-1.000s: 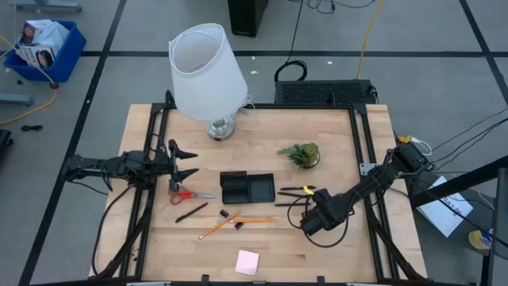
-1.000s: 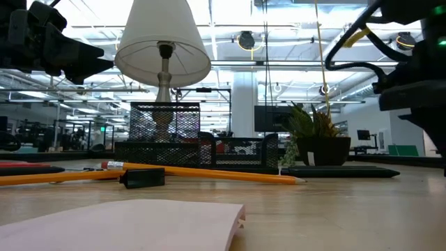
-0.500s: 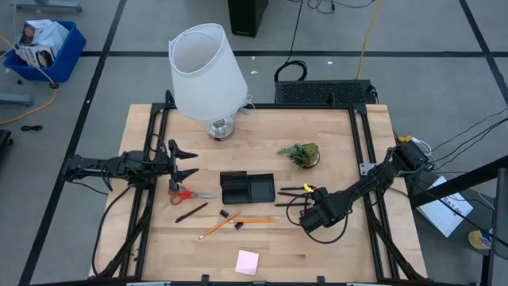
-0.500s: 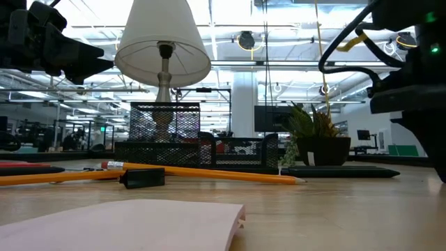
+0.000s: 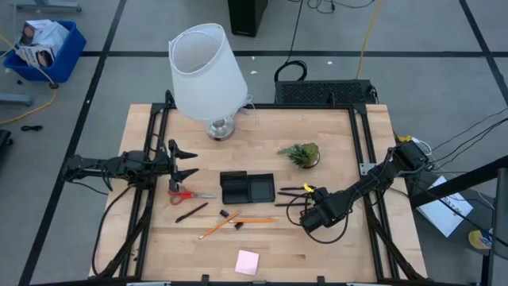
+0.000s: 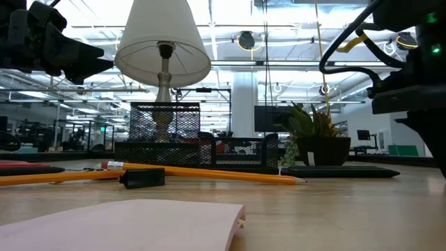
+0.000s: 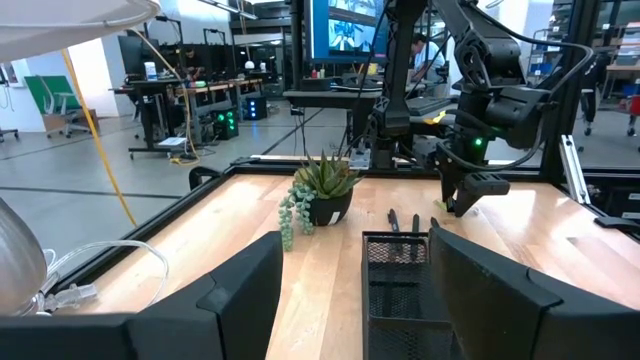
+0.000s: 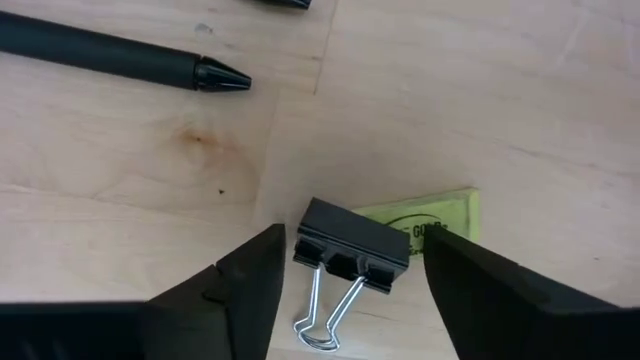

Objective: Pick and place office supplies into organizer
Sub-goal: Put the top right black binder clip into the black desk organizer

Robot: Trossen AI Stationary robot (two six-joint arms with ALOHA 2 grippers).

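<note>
My right gripper [image 8: 350,300] is open and points down at the wood right of the organizer [image 5: 248,188]. A black binder clip [image 8: 350,248] with wire handles lies flat between its fingers, untouched, next to a yellow-green slip [image 8: 432,225] and a black pen [image 8: 120,58]. My left gripper [image 5: 189,162] is open and hovers above the red-handled scissors [image 5: 189,195]. The pencils [image 5: 238,220], a black pen [image 5: 190,212] and the pink sticky-note pad [image 5: 247,261] lie on the table nearer the front edge.
A big white lamp [image 5: 206,71] stands at the far left of the table. A small green plant [image 5: 300,153] stands beyond the pens [image 5: 292,191] on the right. A black mesh basket [image 5: 325,92] sits past the far edge. Bare wood [image 5: 333,254] lies at the near right.
My right gripper has edged slightly toward the table's left over the binder clip, then held still. Nothing on the table has moved.
</note>
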